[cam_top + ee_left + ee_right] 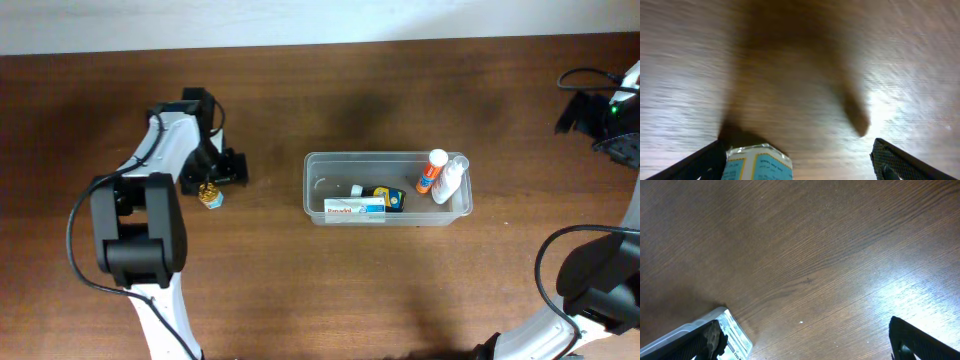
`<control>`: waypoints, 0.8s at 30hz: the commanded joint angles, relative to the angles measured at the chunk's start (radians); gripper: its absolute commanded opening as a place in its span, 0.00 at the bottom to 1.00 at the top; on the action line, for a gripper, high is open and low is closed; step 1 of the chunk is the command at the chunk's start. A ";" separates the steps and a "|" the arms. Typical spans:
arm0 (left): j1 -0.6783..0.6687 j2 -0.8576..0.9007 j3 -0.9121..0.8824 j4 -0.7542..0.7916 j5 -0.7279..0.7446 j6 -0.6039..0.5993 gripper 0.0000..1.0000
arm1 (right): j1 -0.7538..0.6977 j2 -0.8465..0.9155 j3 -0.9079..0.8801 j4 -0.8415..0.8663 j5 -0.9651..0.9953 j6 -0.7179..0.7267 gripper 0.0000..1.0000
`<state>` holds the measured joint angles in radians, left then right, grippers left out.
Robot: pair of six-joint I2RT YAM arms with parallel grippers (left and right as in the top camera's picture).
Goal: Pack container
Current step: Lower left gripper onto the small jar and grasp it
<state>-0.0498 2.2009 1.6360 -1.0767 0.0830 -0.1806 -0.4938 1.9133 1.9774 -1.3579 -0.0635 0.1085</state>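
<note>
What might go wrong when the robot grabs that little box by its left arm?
1. The box sits close to one finger of the open left gripper, not centred, so closing may shove or tip it.
2. The container already holds a carton and bottles; dropping the box on them may leave it perched or knock them over.

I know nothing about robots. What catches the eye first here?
The clear container mid-table, already holding a white box and an orange bottle. Next, the left arm's fingers, spread open around a small blue-and-yellow box on the dark wood table, to the container's left.
</note>
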 commanded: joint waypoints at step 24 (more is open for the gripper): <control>0.031 -0.002 -0.010 -0.118 -0.064 0.003 0.84 | 0.003 -0.004 -0.005 0.000 0.012 0.005 0.98</control>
<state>-0.0193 2.2009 1.6341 -1.1892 0.0261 -0.1810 -0.4938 1.9133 1.9774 -1.3579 -0.0635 0.1081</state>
